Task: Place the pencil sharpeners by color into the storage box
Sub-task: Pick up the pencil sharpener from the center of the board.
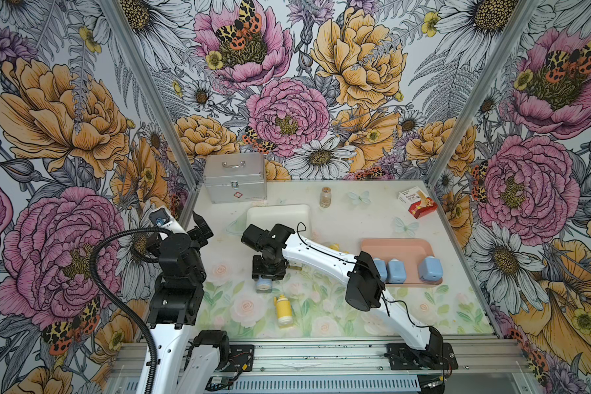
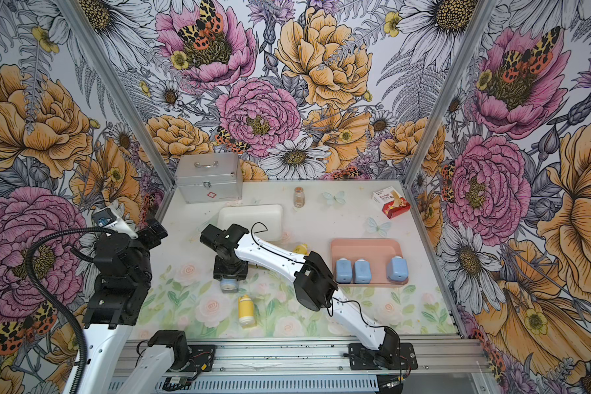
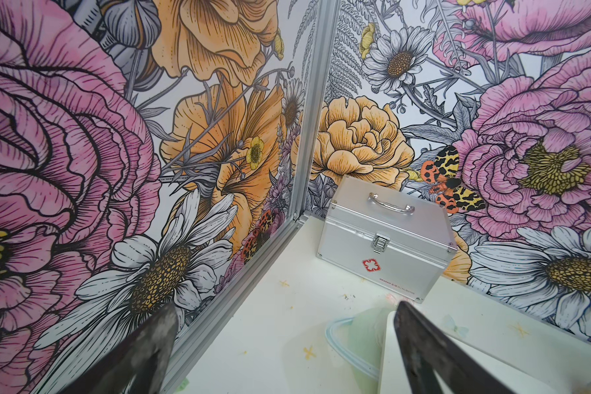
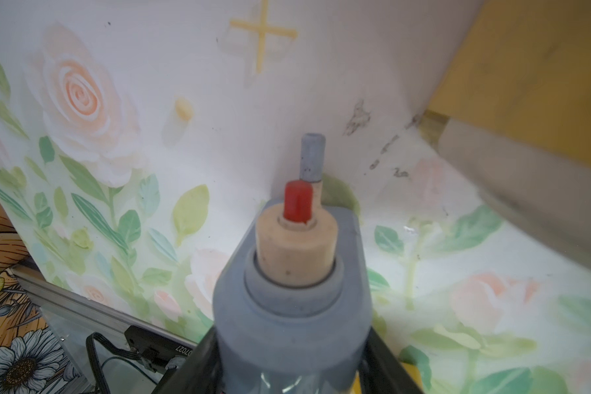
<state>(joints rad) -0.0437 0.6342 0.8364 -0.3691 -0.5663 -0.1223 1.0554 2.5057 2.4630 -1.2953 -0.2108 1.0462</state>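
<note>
My right gripper (image 1: 264, 277) points down over the table's front left part, shut on a light blue pencil sharpener (image 1: 264, 286) (image 4: 290, 307); its cream neck and red tip point away from the wrist. Three more light blue sharpeners (image 1: 395, 271) (image 2: 362, 271) sit along the front of the pink storage box (image 1: 396, 247) (image 2: 365, 247) on the right. One yellow sharpener (image 1: 283, 311) (image 2: 247, 312) lies on the table in front of the held one. Another yellow one (image 1: 335, 247) peeks out behind the right arm. My left gripper (image 1: 202, 225) (image 3: 284, 344) stands open and empty by the left wall.
A white tray (image 1: 278, 215) lies behind the right gripper. In the back left corner stands a silver case (image 1: 234, 177) (image 3: 386, 235). At the back are a brownish glass vial (image 1: 325, 197) and a red and white carton (image 1: 418, 204). Walls close in three sides.
</note>
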